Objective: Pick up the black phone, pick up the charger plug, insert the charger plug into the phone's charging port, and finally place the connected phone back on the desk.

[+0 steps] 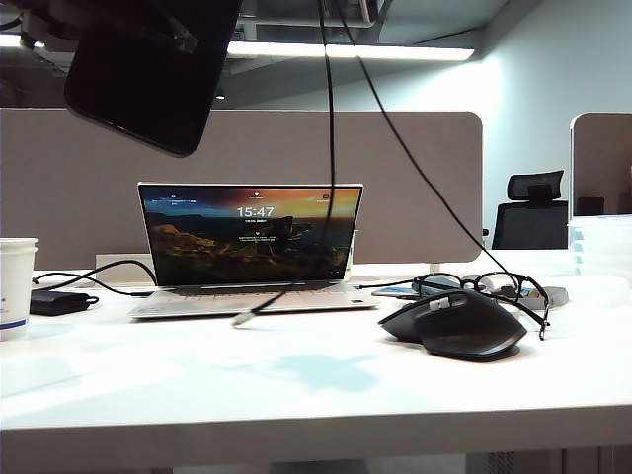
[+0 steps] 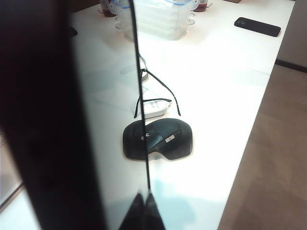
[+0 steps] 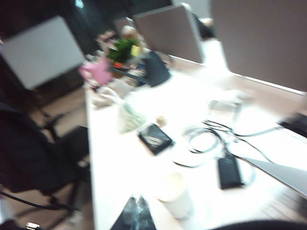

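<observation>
Left claw (image 2: 144, 211) is clamped on the phone (image 1: 148, 69), held high over the bench (image 1: 296, 385). Right claw (image 3: 136, 215) is pinched on the limp cable; plug (image 1: 243, 318) dangles by the laptop (image 1: 252, 247). Phone's slick, so grip its edges.

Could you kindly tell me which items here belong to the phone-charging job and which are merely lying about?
Job: black phone held aloft in the shut left pincer; charger cable, plug dangling; desk; shut right pincer.
Lying about: laptop, mouse, glasses, paper cup, power brick.
</observation>
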You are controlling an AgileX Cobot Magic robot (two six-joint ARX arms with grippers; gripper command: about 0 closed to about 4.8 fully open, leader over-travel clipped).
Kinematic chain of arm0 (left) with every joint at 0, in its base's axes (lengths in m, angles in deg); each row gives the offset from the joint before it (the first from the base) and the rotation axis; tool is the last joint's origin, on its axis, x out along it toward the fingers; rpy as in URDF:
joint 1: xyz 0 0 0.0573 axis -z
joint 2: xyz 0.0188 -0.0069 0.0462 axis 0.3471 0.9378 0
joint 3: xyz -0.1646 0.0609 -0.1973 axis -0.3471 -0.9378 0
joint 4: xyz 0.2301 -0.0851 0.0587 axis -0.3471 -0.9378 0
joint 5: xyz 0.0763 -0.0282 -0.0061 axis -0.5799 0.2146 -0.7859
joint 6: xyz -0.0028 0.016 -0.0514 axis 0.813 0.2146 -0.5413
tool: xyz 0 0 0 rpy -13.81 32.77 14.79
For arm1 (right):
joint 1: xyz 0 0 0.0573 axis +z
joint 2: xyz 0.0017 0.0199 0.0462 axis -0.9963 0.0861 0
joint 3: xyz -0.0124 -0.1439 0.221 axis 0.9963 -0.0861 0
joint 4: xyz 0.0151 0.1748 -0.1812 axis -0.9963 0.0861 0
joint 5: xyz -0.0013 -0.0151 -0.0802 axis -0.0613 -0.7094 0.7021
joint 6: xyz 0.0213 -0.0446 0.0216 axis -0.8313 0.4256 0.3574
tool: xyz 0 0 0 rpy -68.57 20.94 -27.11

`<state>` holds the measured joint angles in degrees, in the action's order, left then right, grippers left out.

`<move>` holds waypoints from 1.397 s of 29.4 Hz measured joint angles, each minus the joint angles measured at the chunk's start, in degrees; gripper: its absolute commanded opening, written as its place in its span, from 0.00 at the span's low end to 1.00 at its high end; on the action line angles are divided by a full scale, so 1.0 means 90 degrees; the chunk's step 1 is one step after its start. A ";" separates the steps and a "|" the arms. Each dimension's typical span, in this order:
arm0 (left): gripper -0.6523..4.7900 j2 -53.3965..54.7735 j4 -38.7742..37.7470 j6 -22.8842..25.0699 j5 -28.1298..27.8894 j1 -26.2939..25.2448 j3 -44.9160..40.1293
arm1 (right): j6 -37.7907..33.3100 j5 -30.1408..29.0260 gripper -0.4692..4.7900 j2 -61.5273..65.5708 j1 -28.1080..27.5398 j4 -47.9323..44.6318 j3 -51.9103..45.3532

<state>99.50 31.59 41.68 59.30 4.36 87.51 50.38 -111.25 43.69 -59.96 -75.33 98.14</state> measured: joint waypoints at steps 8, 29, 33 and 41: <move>0.11 0.0000 0.0002 0.0000 0.0000 0.0000 0.0000 | 0.0568 -0.0032 0.08 -0.0002 -0.0005 0.0461 -0.0007; 0.11 0.0000 0.0002 0.0000 0.0000 0.0000 0.0000 | -0.2854 -0.3298 0.08 -0.0005 -0.0027 -0.0767 0.0002; 0.11 0.0000 0.0002 0.0000 0.0000 0.0000 0.0000 | -0.2885 -0.3650 0.08 -0.0007 -0.0027 -0.0789 0.0002; 0.11 0.0000 0.0000 0.0000 0.0000 0.0000 0.0000 | -0.2460 -0.4000 0.08 -0.0005 -0.0027 -0.0789 0.0002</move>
<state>99.50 31.59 41.68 59.30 4.36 87.51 28.24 -147.24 43.65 -60.20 -82.43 98.16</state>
